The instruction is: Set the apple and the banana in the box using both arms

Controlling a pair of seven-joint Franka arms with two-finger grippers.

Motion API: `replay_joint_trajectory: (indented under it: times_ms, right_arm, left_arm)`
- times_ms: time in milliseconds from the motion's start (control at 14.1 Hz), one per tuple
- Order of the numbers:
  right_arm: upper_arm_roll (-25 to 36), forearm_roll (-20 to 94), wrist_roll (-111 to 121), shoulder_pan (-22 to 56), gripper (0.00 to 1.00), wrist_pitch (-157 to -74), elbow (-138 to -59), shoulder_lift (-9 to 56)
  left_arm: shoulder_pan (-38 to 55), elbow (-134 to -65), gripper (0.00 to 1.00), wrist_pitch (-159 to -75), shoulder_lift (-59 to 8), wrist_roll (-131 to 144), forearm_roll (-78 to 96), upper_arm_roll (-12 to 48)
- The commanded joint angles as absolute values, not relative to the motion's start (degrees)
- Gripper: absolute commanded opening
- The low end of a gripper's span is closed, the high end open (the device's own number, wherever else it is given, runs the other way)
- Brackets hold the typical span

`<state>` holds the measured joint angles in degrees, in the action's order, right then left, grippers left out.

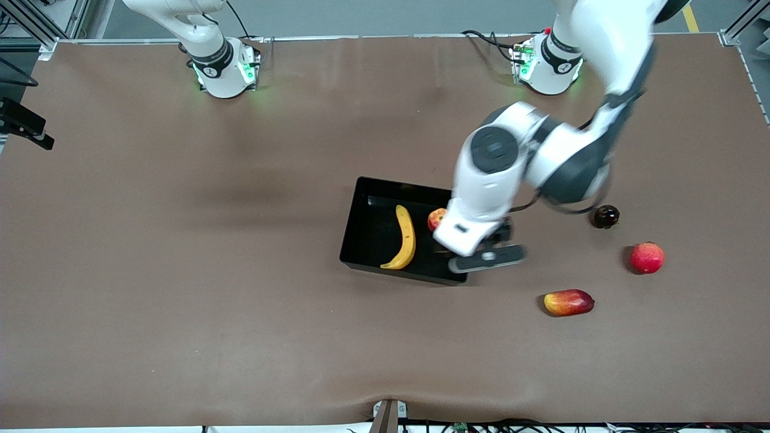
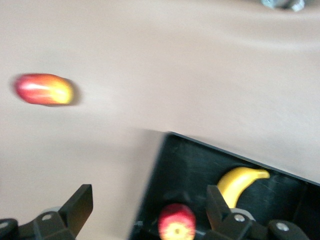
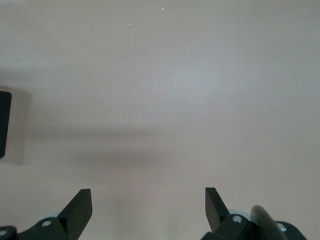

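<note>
1. My left gripper (image 2: 147, 212) hangs over the edge of the box (image 1: 361, 237) at the end toward my left arm's side of the table. Its jaws stand wide apart and hold nothing.
2. In my left wrist view, the apple (image 2: 176, 222) lies on the box floor between and below my spread fingers (image 2: 80, 205), touching neither one.
3. From the front, the apple (image 1: 437, 219) sits inside the box against the wall under my left hand, partly hidden by it.
4. The banana (image 1: 405, 238) lies in the middle of the box, beside the apple and apart from it, with its curve running crosswise.
5. My right gripper (image 3: 148, 210) waits high up over bare brown table (image 1: 180, 270). Its jaws are spread wide and empty.
6. Outside the box, toward my left arm's end, lie an oblong red-and-yellow fruit (image 1: 568, 302), a round red fruit (image 1: 646, 257) and a small dark fruit (image 1: 606, 216), each well apart from the others.
</note>
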<state>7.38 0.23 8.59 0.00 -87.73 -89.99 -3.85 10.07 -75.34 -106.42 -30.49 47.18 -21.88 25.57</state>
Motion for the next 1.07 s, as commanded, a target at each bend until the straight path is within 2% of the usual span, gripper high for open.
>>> replay_joint_trajectory:
  times_ms: [0,285,569,996]
  right_arm:
    - [7.38,-0.35,9.05,-0.09,1.0,-87.63,-89.91,-3.78]
    - [7.38,-0.35,9.05,-0.09,1.0,-87.71,-89.83,-3.87]
    - [7.38,-0.35,9.05,0.0,1.0,-87.71,-89.82,-3.78]
    - [7.38,-0.35,9.05,0.09,1.0,-87.71,-89.82,-3.78]
  left_arm:
    - [5.81,-77.96,1.0,-103.55,-24.98,44.48,-20.48,25.58]
    - [1.86,-77.96,1.0,-97.75,-18.65,37.8,-17.86,25.75]
    - [-6.13,-78.31,1.0,-92.3,-14.68,24.12,-13.98,25.84]
    - [-15.89,-80.06,1.0,-91.49,-10.03,14.59,-8.81,25.84]
